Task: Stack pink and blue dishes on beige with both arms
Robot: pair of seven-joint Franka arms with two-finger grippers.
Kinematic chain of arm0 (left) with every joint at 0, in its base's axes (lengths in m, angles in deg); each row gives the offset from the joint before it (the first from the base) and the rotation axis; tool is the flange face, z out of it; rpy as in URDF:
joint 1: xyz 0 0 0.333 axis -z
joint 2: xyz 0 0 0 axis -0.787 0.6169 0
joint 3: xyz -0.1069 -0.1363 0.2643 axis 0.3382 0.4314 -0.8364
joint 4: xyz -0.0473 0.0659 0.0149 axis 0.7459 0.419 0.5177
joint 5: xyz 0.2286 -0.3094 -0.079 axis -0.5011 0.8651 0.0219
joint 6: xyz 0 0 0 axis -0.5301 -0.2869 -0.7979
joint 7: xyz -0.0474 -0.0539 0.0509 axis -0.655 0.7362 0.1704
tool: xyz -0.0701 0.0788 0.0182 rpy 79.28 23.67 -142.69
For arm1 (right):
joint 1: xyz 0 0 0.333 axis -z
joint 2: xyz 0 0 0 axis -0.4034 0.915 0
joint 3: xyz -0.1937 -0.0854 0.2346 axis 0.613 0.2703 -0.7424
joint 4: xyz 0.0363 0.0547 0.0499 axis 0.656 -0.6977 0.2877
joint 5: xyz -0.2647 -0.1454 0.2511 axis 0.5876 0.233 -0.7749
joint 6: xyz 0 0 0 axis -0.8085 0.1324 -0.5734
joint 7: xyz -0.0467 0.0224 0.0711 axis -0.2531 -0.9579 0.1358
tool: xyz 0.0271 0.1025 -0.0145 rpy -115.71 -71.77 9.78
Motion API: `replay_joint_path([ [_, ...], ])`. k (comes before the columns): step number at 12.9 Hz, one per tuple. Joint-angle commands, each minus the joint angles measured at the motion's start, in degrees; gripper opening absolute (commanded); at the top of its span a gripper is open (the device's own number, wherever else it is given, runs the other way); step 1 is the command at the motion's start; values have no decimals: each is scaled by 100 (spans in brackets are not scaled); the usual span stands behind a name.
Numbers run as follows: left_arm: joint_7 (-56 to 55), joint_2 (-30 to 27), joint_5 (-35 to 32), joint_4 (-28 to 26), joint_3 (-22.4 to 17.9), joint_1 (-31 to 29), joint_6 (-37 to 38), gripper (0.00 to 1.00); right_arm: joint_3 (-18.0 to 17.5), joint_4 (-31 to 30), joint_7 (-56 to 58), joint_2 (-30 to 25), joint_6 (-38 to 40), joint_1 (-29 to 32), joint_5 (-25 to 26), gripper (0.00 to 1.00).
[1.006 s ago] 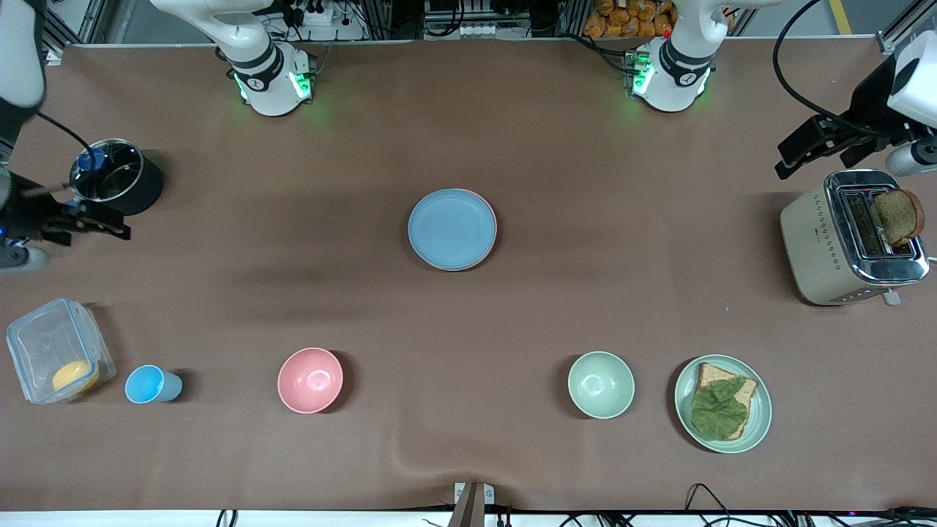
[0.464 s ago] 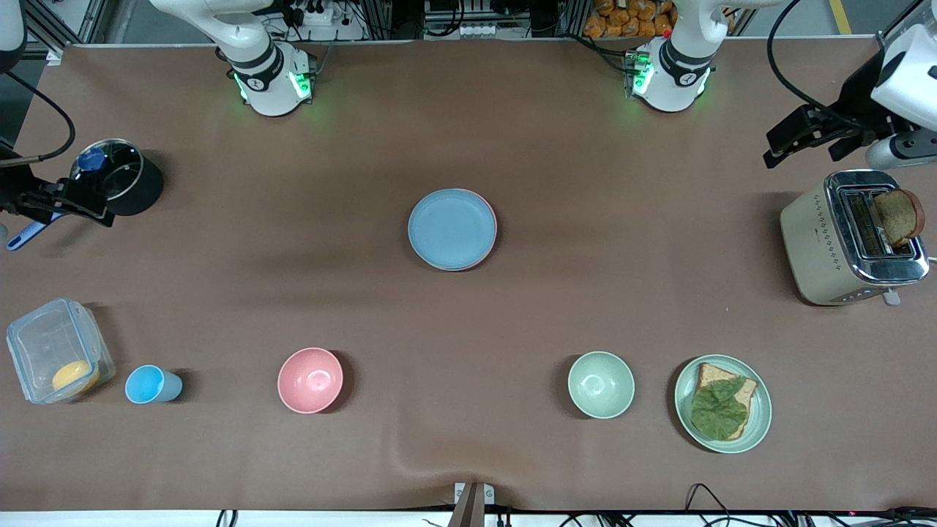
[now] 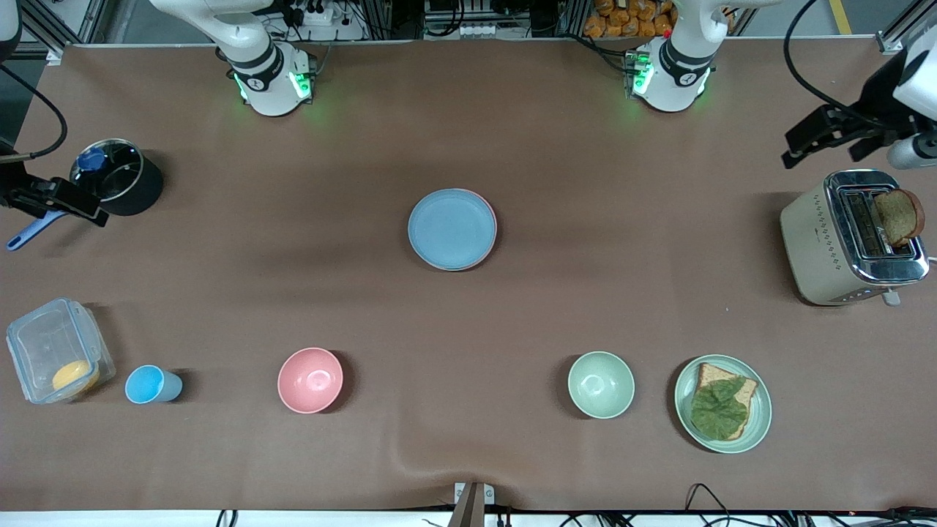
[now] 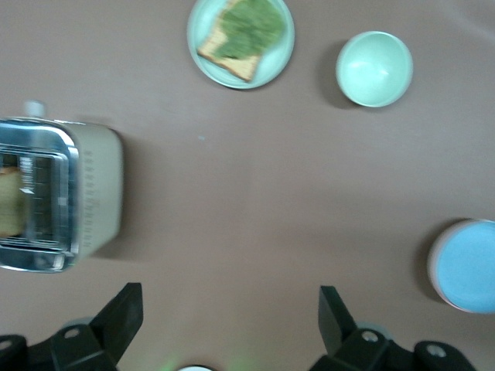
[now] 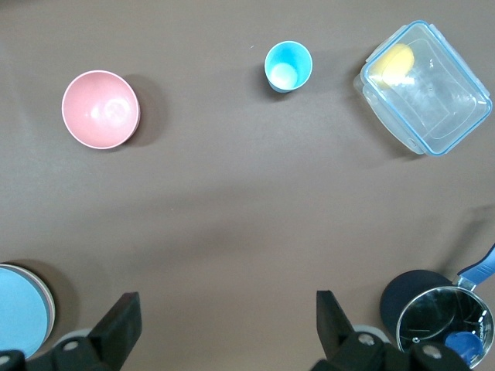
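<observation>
The light blue plate (image 3: pixel 452 228) lies at the table's middle on top of the pale pink plate (image 3: pixel 491 228), of which only a thin rim shows. The beige plate is hidden; nothing beige shows under the stack. The blue plate also shows in the left wrist view (image 4: pixel 468 267) and the right wrist view (image 5: pixel 19 309). My left gripper (image 3: pixel 805 139) (image 4: pixel 230 297) hangs open and empty above the table's end by the toaster. My right gripper (image 3: pixel 80 205) (image 5: pixel 228 303) hangs open and empty at the other end, beside the black pot.
A black pot (image 3: pixel 117 179) with a blue handle (image 3: pixel 25 233) sits near the right gripper. Nearer the front camera stand a clear box (image 3: pixel 55 351), blue cup (image 3: pixel 150 385), pink bowl (image 3: pixel 310 380), green bowl (image 3: pixel 601 384) and green plate (image 3: pixel 758 428) with bread. A toaster (image 3: pixel 849 238) holds toast.
The right gripper has drawn back off the pot toward the table's end, uncovering the blue handle. The left gripper has shifted slightly outward above the toaster. The plates have not moved.
</observation>
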Motion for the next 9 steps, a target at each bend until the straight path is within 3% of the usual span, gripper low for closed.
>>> replay_joint_path([
  [1, 133, 49, -353, 136, 34, 35, 82, 100, -12, -4, -112, -80, 133, -47, 120, 100],
  [9, 467, 146, 51, 92, -1, -9, 82, 100, -21, 22, -139, -71, 177, -117, 111, 100],
])
